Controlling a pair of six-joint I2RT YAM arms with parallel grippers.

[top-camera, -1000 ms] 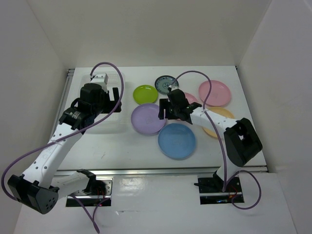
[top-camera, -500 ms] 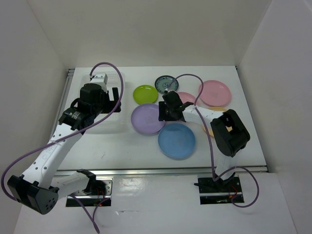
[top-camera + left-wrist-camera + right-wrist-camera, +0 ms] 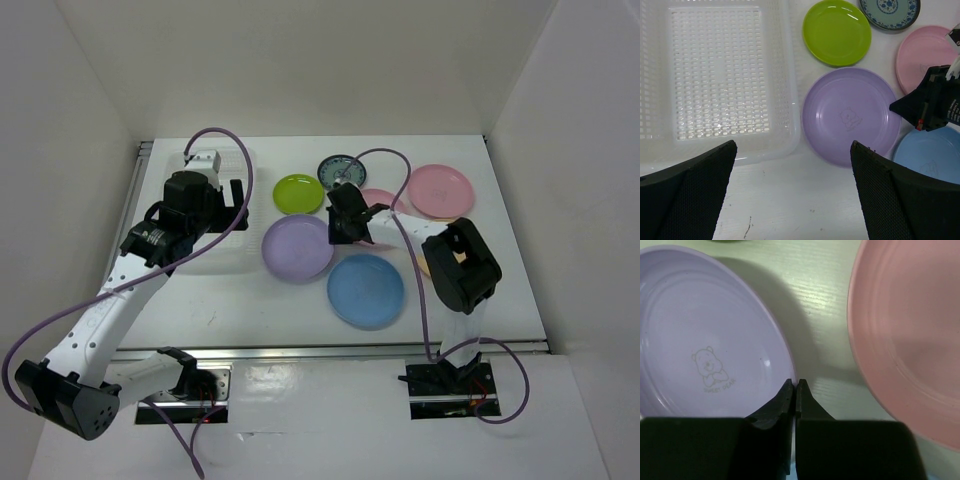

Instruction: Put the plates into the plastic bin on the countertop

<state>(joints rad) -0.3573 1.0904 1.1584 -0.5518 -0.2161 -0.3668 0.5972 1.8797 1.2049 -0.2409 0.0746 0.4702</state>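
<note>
Right gripper (image 3: 795, 385) pinched shut on rim of lavender plate (image 3: 705, 340). Plate lay flat on countertop (image 3: 790, 210) beside bin (image 3: 792, 115). Left gripper (image 3: 792, 150) spread wide, empty. Advised: tilt rim up first, avoid pink plate (image 3: 910, 340).

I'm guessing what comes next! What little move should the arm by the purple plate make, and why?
Probably tilt the lavender plate up by its rim. The right fingers are shut together at the plate's rim, on the side away from the bin, seemingly pinching it, so lifting looks likelier than pushing.
</note>
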